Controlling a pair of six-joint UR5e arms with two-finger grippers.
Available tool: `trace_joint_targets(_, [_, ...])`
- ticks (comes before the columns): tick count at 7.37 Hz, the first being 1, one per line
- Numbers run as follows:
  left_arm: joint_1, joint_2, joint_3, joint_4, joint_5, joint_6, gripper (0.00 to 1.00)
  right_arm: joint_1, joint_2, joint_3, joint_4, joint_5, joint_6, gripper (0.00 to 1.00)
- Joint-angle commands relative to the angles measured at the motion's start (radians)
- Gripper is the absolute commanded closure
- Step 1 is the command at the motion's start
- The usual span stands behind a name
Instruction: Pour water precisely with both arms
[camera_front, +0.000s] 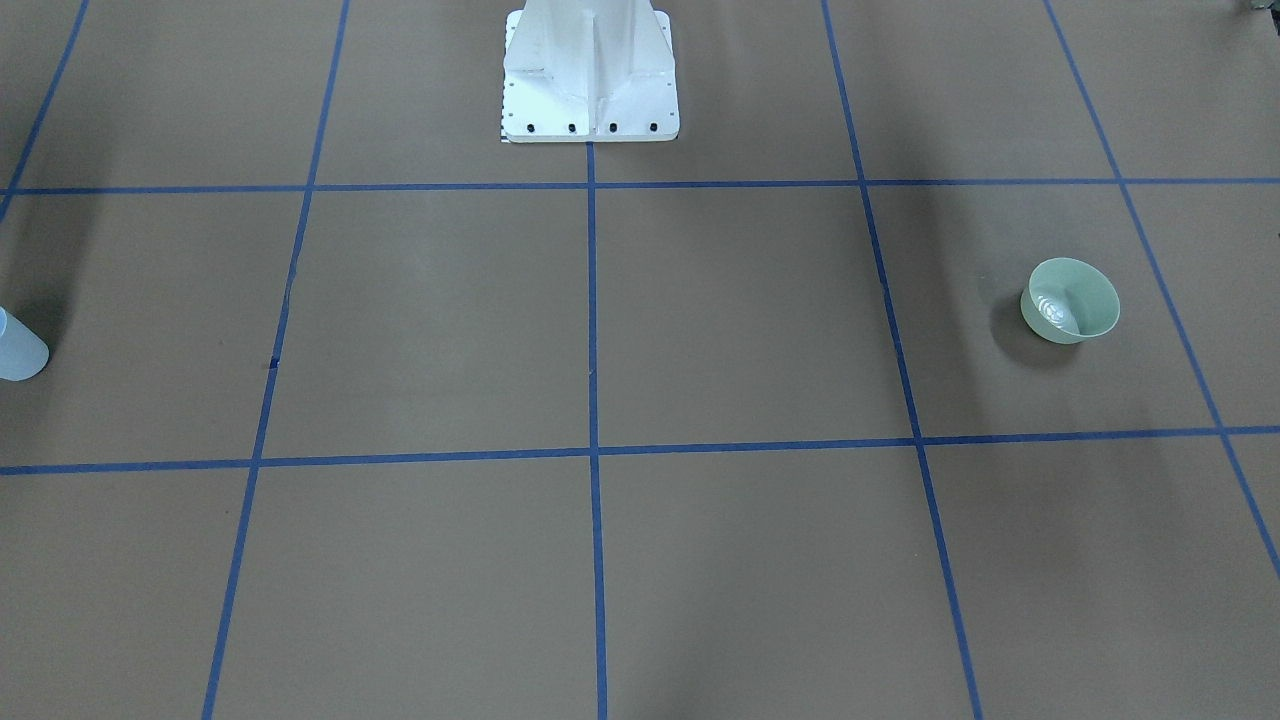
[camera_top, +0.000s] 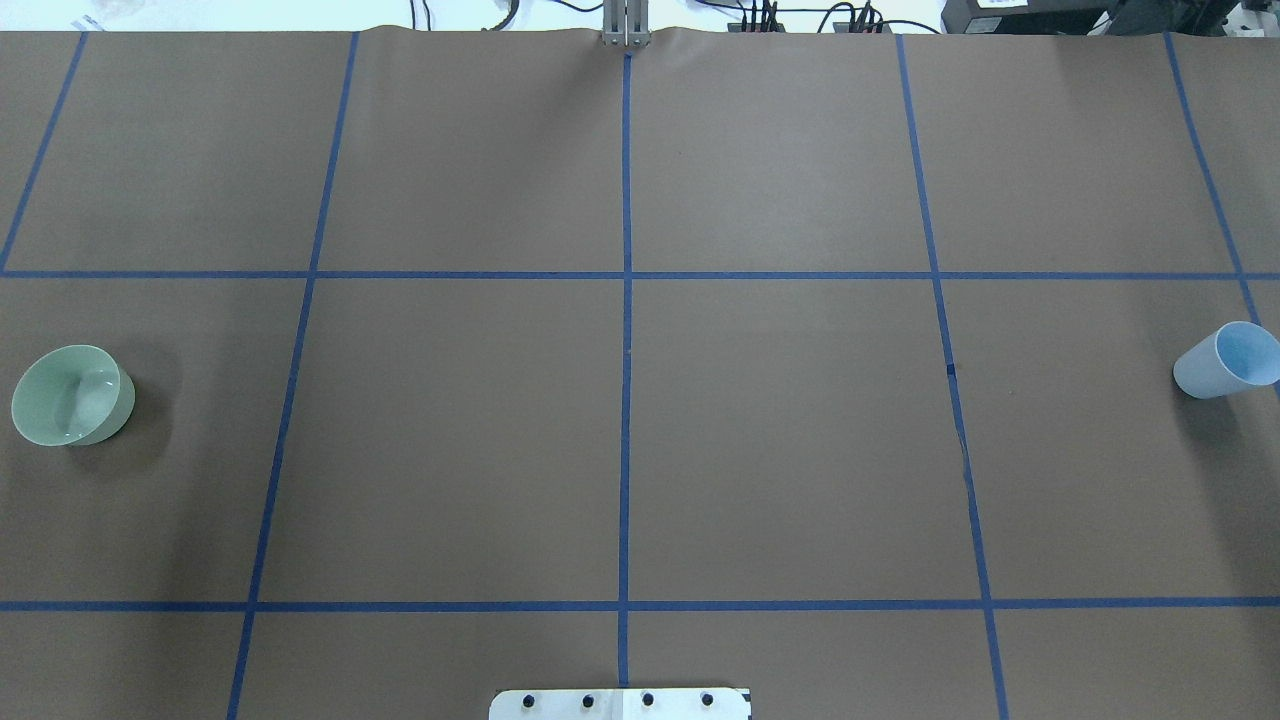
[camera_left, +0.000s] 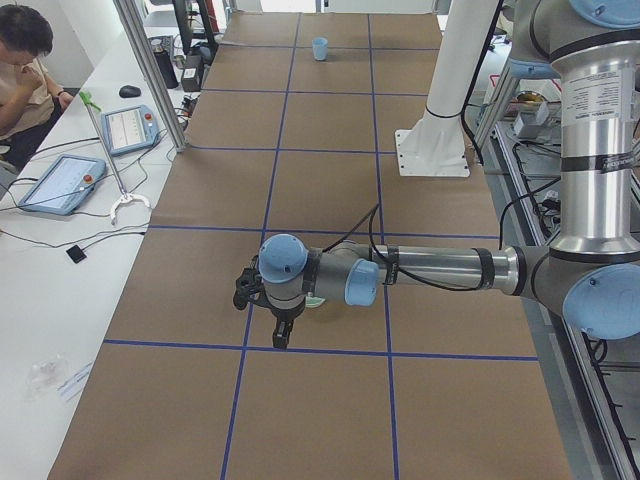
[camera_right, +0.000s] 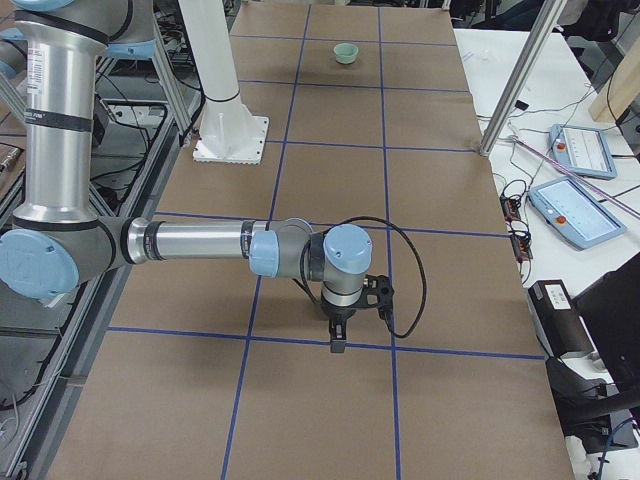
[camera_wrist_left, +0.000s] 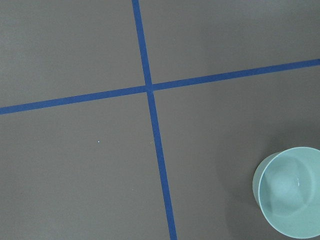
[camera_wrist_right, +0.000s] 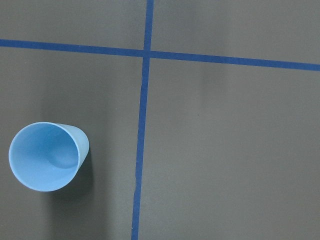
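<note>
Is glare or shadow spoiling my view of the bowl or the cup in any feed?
Front-facing: white glints inside the pale-green bowl, a soft shadow beside it, the pale-blue cup cropped by the edge. Overhead: a pale reflection in the bowl, even light. Wrist views: sharp, no glare; the left one cuts the bowl at its corner.

Robotics lab, clearly: the tabletop (camera_top: 800, 450) is gridded with blue tape (camera_top: 626, 400), a robot arm (camera_right: 190, 242) is mounted alongside, and control tablets (camera_left: 58, 184) are left on a side bench (camera_left: 40, 310).
</note>
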Motion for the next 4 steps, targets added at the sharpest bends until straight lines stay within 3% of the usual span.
trace_joint_targets(1, [0.005,0.000,-0.006,0.000,-0.003,0.000,0.00,0.000,0.001,0.000,0.000,0.000,0.000,0.00])
trace_joint_targets(4, [0.005,0.000,-0.007,0.000,-0.002,0.000,0.00,-0.002,0.008,0.032,-0.002,0.008,-0.003,0.00])
